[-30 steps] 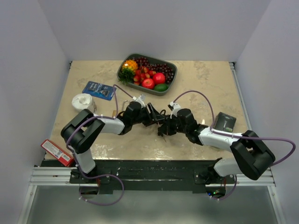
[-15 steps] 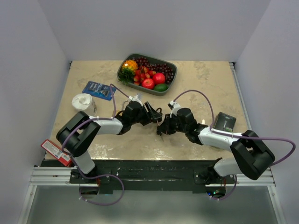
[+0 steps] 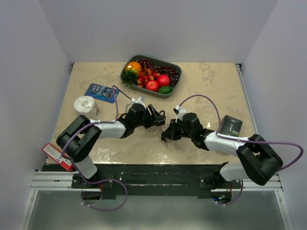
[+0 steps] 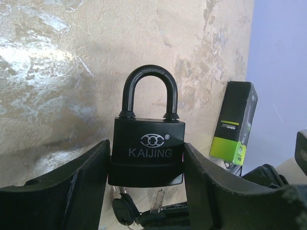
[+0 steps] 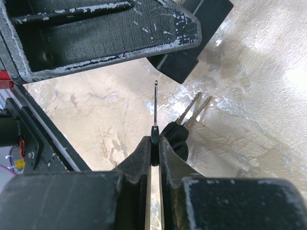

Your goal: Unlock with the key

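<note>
Separation between the arms has widened. The left gripper [image 3: 157, 116], clenched on the black steel-shackled padlock [image 4: 146, 153], has drawn left above mid-table. The right gripper [image 5: 154, 142] pinches the slim silver key [image 5: 155, 103], its tip close to the lock, so insertion likely comes next. The keyhole is hidden beneath the lock body.

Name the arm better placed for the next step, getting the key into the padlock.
Right. The right end effector pinches the key, blade sticking out. The left end effector is clamped on the padlock body, so it should just hold.
</note>
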`<state>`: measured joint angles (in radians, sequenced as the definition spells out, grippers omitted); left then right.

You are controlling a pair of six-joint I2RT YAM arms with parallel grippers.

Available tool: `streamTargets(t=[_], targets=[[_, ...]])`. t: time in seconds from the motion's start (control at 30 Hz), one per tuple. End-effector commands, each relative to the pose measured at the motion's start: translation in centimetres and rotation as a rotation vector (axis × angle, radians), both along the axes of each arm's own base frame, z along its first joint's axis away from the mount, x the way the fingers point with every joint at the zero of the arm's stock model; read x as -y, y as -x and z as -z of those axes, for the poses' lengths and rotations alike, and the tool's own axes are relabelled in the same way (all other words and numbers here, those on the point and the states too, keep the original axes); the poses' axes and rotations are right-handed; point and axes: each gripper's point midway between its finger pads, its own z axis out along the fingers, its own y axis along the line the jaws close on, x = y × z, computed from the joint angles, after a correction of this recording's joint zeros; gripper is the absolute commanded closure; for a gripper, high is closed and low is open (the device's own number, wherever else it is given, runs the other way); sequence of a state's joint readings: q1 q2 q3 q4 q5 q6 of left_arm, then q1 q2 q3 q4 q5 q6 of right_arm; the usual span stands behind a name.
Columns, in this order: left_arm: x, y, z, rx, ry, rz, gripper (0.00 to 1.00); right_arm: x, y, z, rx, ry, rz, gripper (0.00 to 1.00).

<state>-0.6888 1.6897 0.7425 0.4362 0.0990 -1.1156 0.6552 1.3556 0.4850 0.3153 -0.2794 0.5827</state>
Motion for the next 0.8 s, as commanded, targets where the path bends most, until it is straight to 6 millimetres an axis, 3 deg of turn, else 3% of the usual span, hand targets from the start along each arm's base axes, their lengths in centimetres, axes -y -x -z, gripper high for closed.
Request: streamTargets(t=[0.0,0.77], targets=[[1.7,-2.1,-7.0,0.18,0.118,0.001,1.0,-0.6,-0.5,-1.2,0.032,-0.048,-0.003,1.0],[1.8,-1.3,-7.3,0.189,0.11,0.01,1.0,-2.0,-2.2,-2.2,0.056,-0.079,0.003,1.0]])
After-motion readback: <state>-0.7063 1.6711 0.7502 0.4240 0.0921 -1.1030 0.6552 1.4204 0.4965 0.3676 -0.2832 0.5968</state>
